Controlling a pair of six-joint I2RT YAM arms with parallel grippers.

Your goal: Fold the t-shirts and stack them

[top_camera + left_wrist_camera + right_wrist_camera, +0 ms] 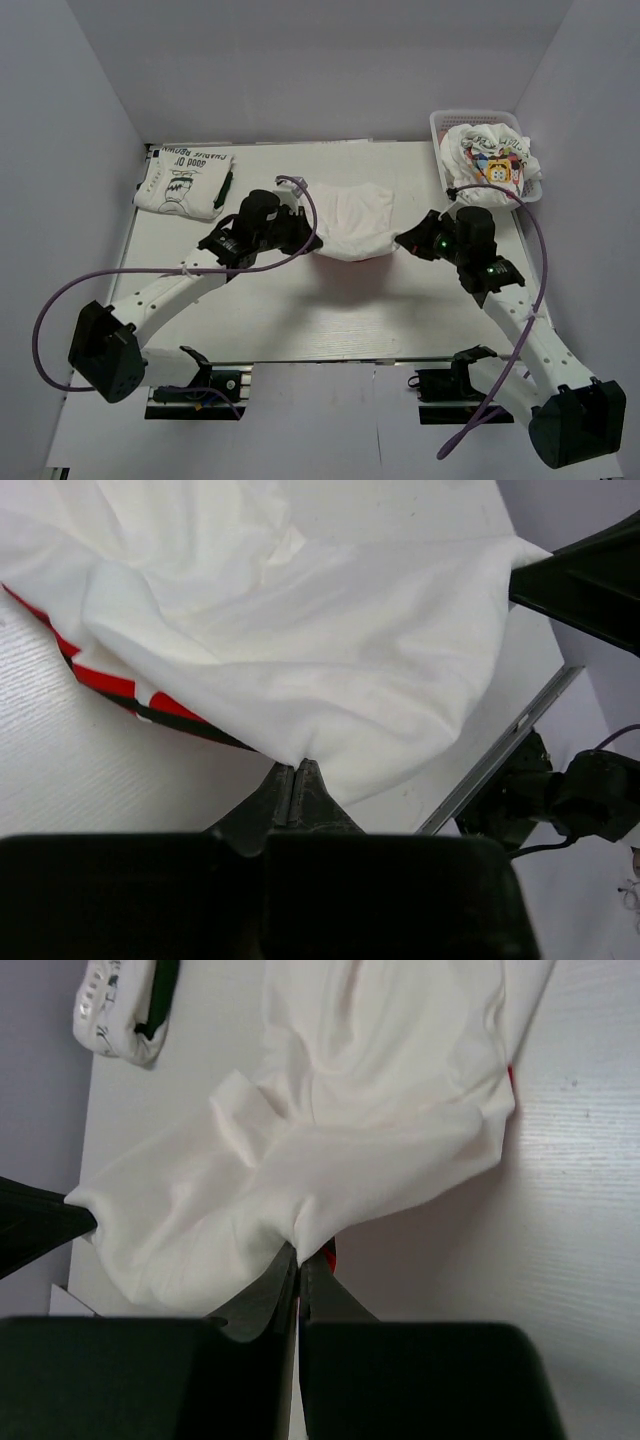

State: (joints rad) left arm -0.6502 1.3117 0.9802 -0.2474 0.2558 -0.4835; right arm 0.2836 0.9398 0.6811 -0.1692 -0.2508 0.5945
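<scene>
A white t-shirt with a red-and-white print (pixel 352 222) hangs between my two grippers at mid-table, its far part resting on the table. My left gripper (pixel 312 238) is shut on its left edge; in the left wrist view the gripper (pixel 296 768) pinches the white cloth (pixel 300 630), with the red print (pixel 110 680) showing underneath. My right gripper (pixel 405 240) is shut on the right edge; in the right wrist view the gripper (pixel 299 1252) pinches the cloth (pixel 350 1130). A folded t-shirt with green-black lettering (pixel 185 180) lies at the back left. A t-shirt with a yellow cartoon print (pixel 492 162) sits crumpled in the basket.
A white plastic mesh basket (pixel 442 122) stands at the back right corner. The white table (pixel 330 310) has grey walls on three sides. The folded shirt also shows in the right wrist view (pixel 120 1010) at top left.
</scene>
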